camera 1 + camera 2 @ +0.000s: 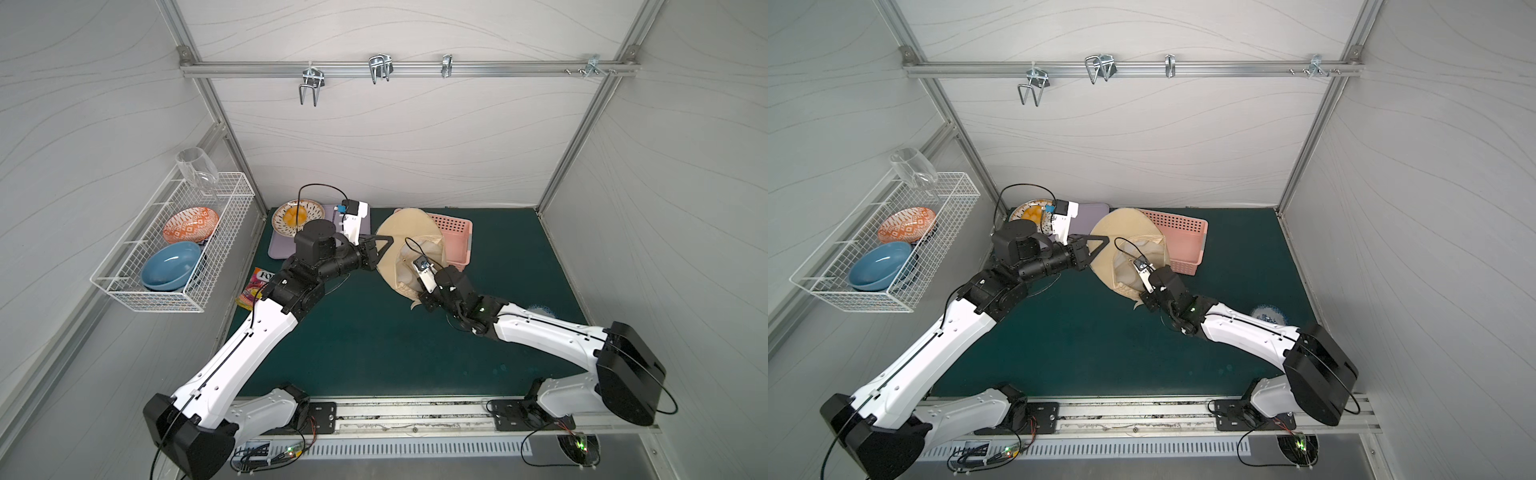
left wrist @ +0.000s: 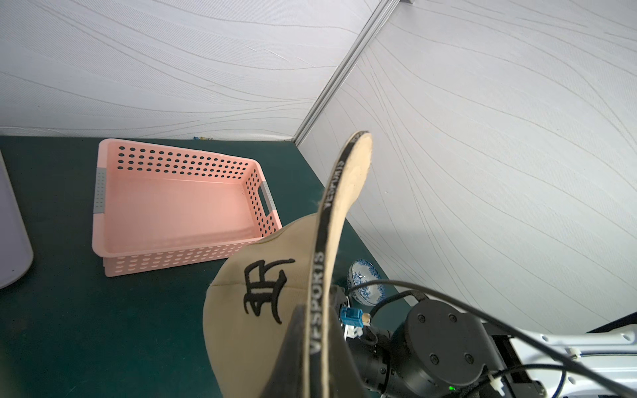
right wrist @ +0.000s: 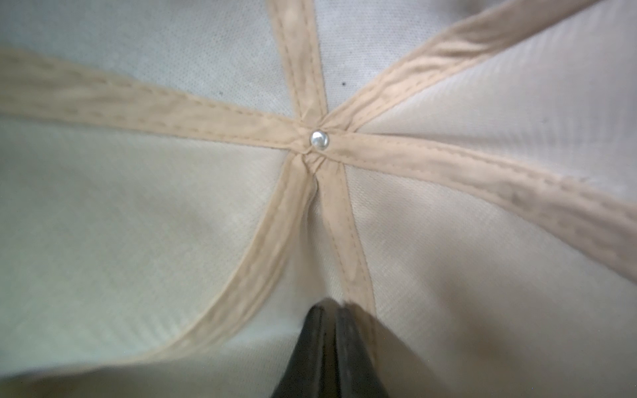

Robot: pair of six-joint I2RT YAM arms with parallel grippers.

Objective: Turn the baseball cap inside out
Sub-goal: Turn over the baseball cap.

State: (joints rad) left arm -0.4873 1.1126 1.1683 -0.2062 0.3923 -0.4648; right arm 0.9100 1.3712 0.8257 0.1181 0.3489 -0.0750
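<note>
Pinches whitish lining inside the soft beige fabric baseball cap with the black right gripper, fingers closed on it near the crown's silver rivet. Clamps the curved brim in the left gripper, fingers squeezed tight, holding the cap aloft above the green mat, near the pink perforated plastic basket.

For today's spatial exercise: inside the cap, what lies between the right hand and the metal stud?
Only pale lining and a tan seam strip of the cap, seen in the right wrist view.
</note>
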